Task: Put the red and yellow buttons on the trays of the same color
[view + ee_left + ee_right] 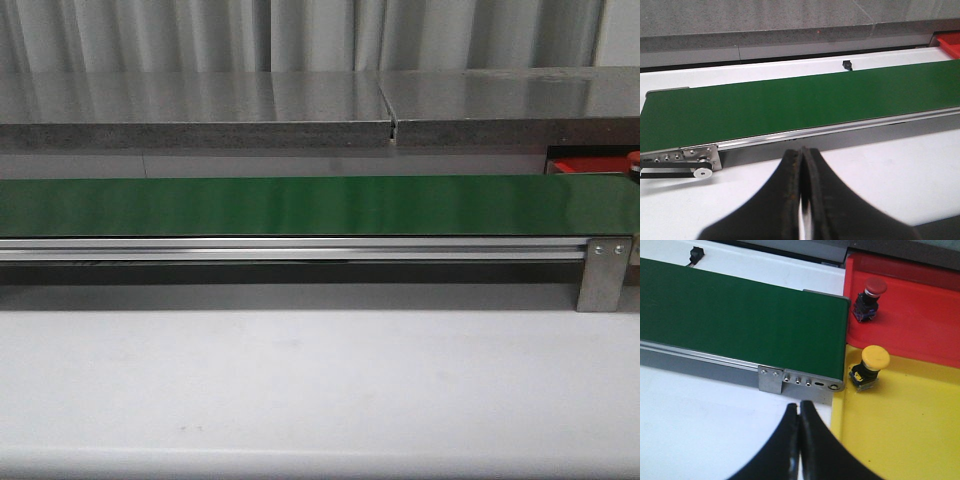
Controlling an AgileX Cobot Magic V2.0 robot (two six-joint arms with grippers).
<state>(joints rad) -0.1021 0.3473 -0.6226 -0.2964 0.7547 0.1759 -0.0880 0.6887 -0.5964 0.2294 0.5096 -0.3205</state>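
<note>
No writing can be read anywhere. The red button (871,299) stands on the red tray (920,315), the yellow button (870,365) on the yellow tray (900,430), both just past the green belt (740,320) end. Above the white worktop (300,380), the left gripper (801,160) and right gripper (799,412) are each pressed together, holding nothing.

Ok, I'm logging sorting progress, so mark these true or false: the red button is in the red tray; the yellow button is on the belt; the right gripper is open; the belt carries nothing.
1. The red button is in the red tray. True.
2. The yellow button is on the green belt. False: it sits in the yellow tray.
3. The right gripper is open. False: its fingers are together.
4. The belt carries nothing. True.
</note>
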